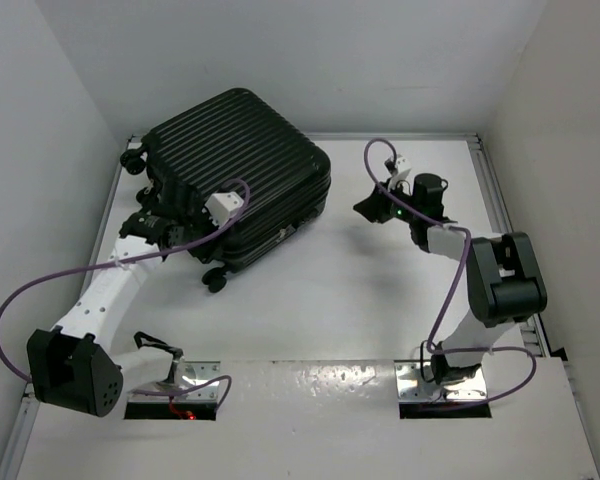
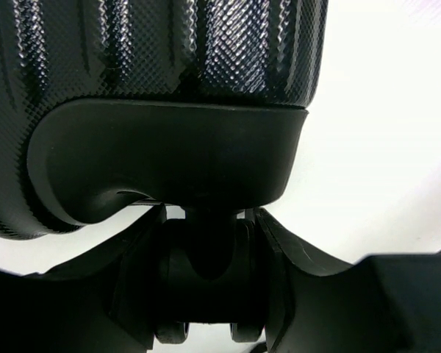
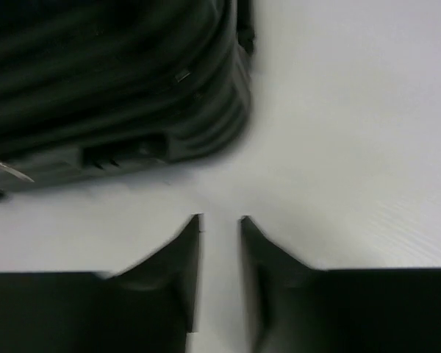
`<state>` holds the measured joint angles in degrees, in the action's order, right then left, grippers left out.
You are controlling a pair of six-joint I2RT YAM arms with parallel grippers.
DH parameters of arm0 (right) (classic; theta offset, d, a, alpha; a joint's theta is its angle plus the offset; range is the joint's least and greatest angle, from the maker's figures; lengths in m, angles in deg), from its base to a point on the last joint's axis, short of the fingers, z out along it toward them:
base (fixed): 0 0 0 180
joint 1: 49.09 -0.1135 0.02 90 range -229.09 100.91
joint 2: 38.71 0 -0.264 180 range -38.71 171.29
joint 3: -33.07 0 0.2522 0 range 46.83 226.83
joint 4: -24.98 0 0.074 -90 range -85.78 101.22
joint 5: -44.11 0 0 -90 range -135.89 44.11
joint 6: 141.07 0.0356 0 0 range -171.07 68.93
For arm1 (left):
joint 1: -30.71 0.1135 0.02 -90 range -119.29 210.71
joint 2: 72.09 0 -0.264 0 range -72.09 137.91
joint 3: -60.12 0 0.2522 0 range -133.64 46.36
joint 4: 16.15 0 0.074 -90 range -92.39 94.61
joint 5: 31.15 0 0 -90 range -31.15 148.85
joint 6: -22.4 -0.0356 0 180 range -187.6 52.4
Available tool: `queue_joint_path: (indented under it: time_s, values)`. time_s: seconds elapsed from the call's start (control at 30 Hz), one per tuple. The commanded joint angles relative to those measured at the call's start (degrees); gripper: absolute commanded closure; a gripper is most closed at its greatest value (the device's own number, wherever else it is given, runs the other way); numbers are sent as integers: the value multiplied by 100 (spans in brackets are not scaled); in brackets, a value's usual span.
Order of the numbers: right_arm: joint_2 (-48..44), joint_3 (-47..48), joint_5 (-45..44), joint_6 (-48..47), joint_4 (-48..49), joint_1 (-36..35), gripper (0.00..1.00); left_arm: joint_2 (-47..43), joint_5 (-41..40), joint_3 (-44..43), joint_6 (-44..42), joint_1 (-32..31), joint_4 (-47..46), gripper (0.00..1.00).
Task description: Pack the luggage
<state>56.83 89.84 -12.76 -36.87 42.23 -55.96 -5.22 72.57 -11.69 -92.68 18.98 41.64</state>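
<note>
The luggage [image 1: 238, 175], a big black ribbed hard-shell suitcase, lies closed at the back left of the white table [image 1: 330, 290]. My left gripper [image 1: 145, 226] is at its near-left side. In the left wrist view the left gripper [image 2: 207, 220] is shut on one of the luggage's wheels [image 2: 206, 268], a finger [image 2: 301, 272] against each side, under the textured shell [image 2: 169, 51]. My right gripper [image 1: 368, 208] hovers right of the luggage, clear of it. In the right wrist view the right gripper [image 3: 220, 219] stands slightly open over bare table with nothing between its jaws, the luggage [image 3: 110, 81] ahead at upper left.
White walls close the table in at the left, back and right. Another wheel [image 1: 214, 280] of the luggage sticks out toward the table's near edge. Purple cables [image 1: 40, 285] loop from both arms. The arm bases sit on metal plates [image 1: 195, 378] at the near edge.
</note>
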Motion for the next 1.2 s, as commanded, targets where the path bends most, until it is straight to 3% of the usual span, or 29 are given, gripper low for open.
queue_joint_path:
  time_s: [0.0, 0.03, 0.1, 0.23, 0.7, 1.17]
  values:
    - [131, 499, 1317, 1097, 291, -58, 63, 177, -344, -172, -191, 346, -395, 100]
    - [70, 438, 1354, 1294, 571, -121, 49, 177, -178, -172, -190, 346, -395, 100]
    - [-36, 51, 1381, 2055, 1158, -549, 39, 177, -1, -172, -59, 346, -395, 100]
    - [-28, -239, 1346, 2000, 1854, -1384, 34, 72, 280, -50, 64, 276, -500, 100]
    - [1685, 858, 2180, 1217, 2524, -1659, 34, -148, 404, 126, 232, 162, -501, 100]
    - [2354, 1421, 2076, 1147, 2982, -2098, 35, -201, 246, 179, 337, 109, -553, 100]
